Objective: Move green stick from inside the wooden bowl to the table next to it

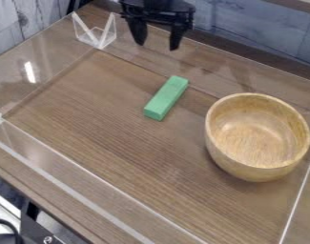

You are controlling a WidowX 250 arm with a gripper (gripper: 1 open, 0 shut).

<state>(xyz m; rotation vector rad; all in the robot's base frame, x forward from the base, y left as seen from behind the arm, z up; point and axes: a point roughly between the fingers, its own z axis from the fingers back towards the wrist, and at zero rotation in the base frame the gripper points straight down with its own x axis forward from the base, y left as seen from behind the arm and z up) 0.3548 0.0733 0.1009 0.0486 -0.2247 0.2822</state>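
I see the green stick (pixel 166 98) lying flat on the desk (pixel 93 124), just left of the wooden bowl (pixel 258 136) and apart from its rim. The bowl's inside shows only bare wood. My gripper (pixel 158 38) hangs at the far edge of the desk, well away from the stick, its jaws spread wide and holding nothing. Clear acrylic walls (pixel 49 52) edge the desk.
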